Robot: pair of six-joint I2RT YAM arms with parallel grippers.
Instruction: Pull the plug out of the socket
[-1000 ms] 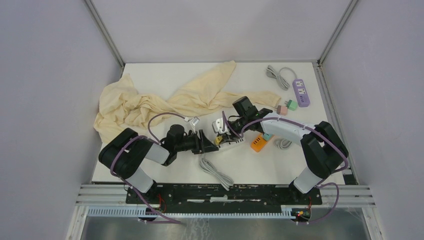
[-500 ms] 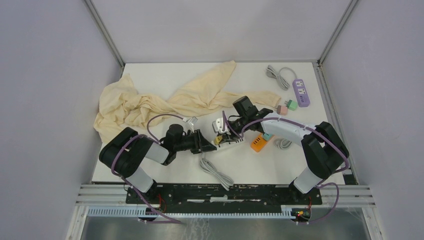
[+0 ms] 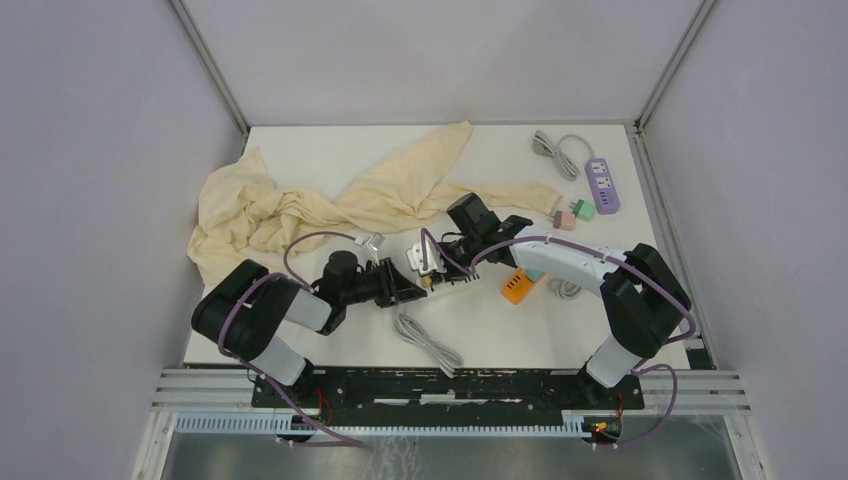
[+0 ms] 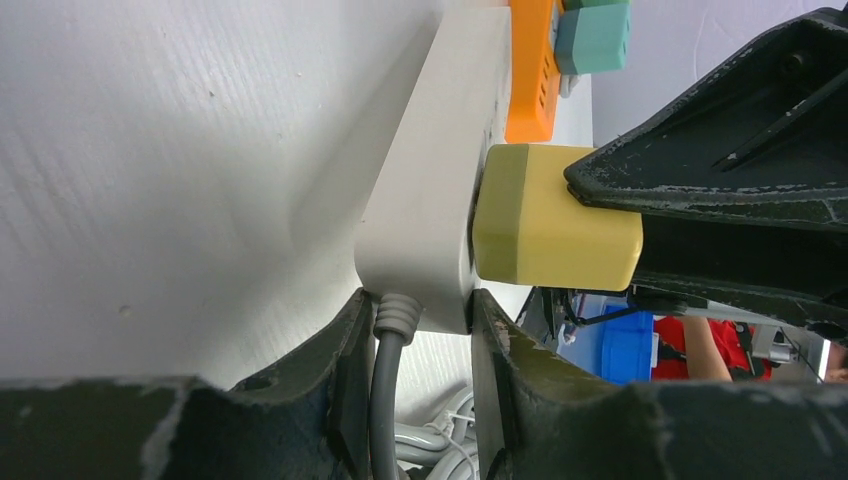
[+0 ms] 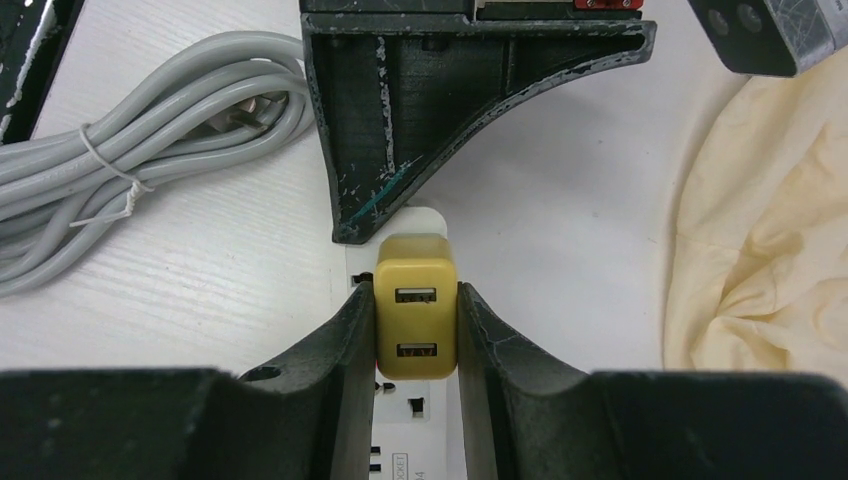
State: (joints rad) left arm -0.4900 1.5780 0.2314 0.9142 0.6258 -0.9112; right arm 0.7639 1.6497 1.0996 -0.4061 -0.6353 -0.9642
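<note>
While my right end effector (image 5: pixel 416 335) pinches the yellow plug (image 5: pixel 416 285) (it sits in the socket (image 4: pixel 440 150)), my left end effector (image 4: pixel 420 330) clamps the socket's cord end; both are held above the table (image 3: pixel 500 340), near the cream cloth (image 3: pixel 300 210) and a grey cord (image 3: pixel 428 342).

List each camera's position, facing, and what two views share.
Top external: above and behind, facing down at the table; left arm, right arm show.
Left wrist: looks along the left pincer, shut on the power strip.
Right wrist: looks down past the right pincer, shut on the yellow plug.
Shared: both wrist views show yellow plug, power strip.
</note>
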